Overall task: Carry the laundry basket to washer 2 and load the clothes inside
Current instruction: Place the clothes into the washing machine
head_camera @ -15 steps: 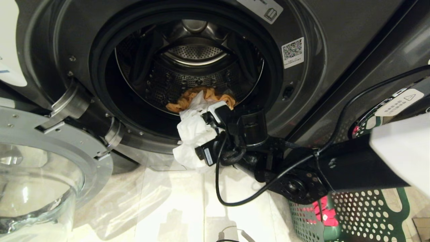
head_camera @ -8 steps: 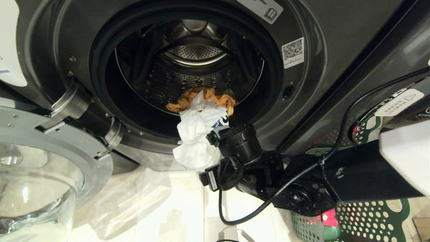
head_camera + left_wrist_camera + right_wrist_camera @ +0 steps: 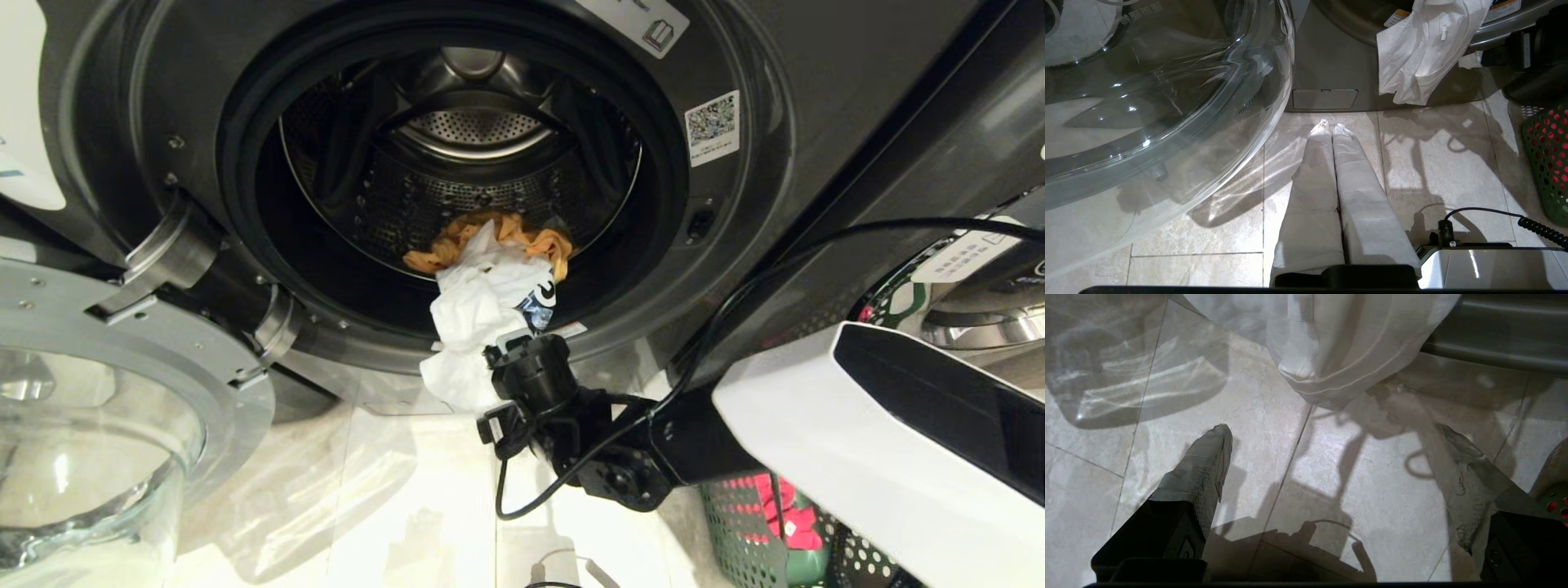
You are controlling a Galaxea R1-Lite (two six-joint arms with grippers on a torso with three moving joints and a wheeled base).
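Just ahead of the right gripper (image 3: 1331,433), jaws spread wide and empty over floor tile, the white cotton garment (image 3: 478,327) drapes over the dark grey washer's (image 3: 735,237) door lip. Left gripper (image 3: 1331,128) jaws pressed together, empty.

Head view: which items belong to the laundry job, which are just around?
Job: washer, orange garment, white garment hanging over the washer's lip, green basket, red garment, right gripper open.
Around: floor tiles, QR sticker, black cable.
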